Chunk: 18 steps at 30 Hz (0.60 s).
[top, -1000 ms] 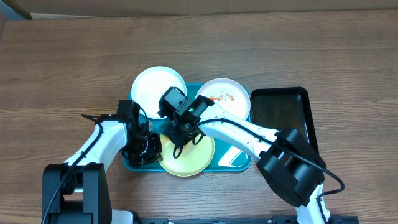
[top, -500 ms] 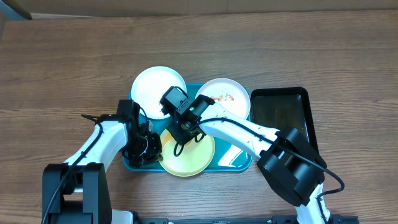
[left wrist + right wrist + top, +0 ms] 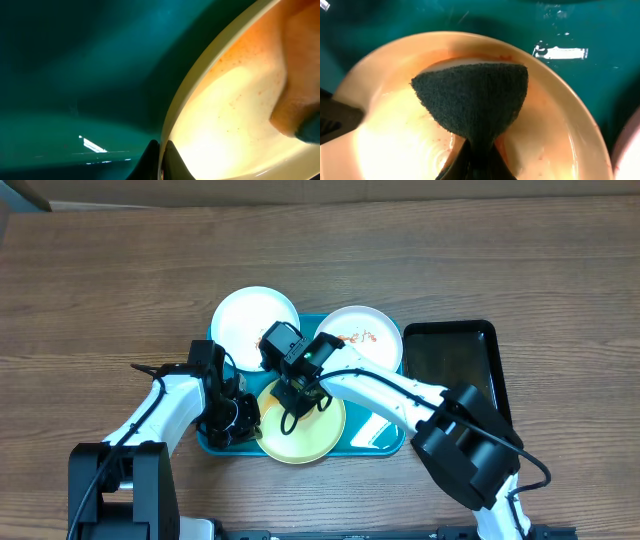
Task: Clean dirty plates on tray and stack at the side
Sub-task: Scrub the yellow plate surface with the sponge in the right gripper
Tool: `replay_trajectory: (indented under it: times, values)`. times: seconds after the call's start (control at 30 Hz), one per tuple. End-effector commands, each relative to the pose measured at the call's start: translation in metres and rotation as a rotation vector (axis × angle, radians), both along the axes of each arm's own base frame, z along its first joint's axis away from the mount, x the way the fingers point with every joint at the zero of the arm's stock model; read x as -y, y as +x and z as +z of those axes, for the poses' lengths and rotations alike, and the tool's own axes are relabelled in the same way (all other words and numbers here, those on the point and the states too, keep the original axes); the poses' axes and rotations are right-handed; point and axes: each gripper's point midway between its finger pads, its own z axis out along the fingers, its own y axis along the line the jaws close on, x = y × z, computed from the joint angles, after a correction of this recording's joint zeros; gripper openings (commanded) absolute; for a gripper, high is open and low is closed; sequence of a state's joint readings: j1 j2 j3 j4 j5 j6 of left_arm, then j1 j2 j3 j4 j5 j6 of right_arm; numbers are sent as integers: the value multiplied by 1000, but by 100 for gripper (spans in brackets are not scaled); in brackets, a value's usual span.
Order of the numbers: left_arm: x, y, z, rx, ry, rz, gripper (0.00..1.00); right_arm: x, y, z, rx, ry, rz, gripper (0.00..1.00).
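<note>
The pale yellow plate (image 3: 305, 442) lies at the front of the teal tray (image 3: 377, 434), with faint orange specks on it (image 3: 235, 110). My left gripper (image 3: 243, 418) is shut on its left rim, one finger on each side (image 3: 161, 161). My right gripper (image 3: 292, 398) is shut on a dark green scouring pad (image 3: 472, 97), which is pressed flat on the yellow plate (image 3: 395, 135); its fingertips (image 3: 475, 157) pinch the pad's narrow end. A white plate with orange-red smears (image 3: 365, 325) sits at the tray's back right. Another white plate (image 3: 250, 320) rests over the tray's back left corner.
A narrow black tray (image 3: 455, 365) stands just right of the teal tray. Wooden table surrounds both trays. Teal tray floor shows beside the yellow plate (image 3: 75, 75) and beyond it (image 3: 580, 30).
My right gripper has slid the scouring pad slightly to the right across the yellow plate. The left gripper has kept its hold on the rim.
</note>
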State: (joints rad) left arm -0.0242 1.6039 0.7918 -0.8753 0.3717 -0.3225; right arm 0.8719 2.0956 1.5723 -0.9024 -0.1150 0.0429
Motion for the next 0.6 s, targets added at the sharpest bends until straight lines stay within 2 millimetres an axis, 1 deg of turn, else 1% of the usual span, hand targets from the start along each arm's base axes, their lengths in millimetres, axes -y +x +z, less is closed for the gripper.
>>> replay_trajectory:
  times: [0.0,0.03,0.1,0.13,0.2,0.23,0.27,0.33,0.43,0.5,0.57]
  values:
    - [-2,-8,-6,-30,13,-1,4,4,-1,-25,-16,-40,61,4]
    - [-2,-8,-6,-30,13,-1,4,3,0,-26,-11,-39,70,4]
    - [-2,-8,-6,-30,12,-1,4,6,11,-27,45,-63,45,6]
    - [-2,-9,-6,-33,12,-1,4,8,21,-26,86,-80,4,11]
    - [-2,-10,-6,-36,12,-1,4,12,33,-23,133,-104,-82,11]
    - [-2,-10,-6,-37,12,-1,4,15,37,-22,143,-112,-114,9]
    - [-2,-10,-6,-37,12,-2,4,19,40,-22,150,-126,-157,4]
    - [-2,-10,-6,-38,13,-1,4,31,44,-22,149,-158,-247,4]
    - [-2,-11,-5,-41,13,-1,4,54,39,-25,98,-224,-385,4]
    - [-2,-11,-5,-41,13,-1,4,65,30,-26,53,-264,-410,4]
    - [-2,-11,-5,-41,13,-1,4,69,20,-26,15,-286,-403,4]
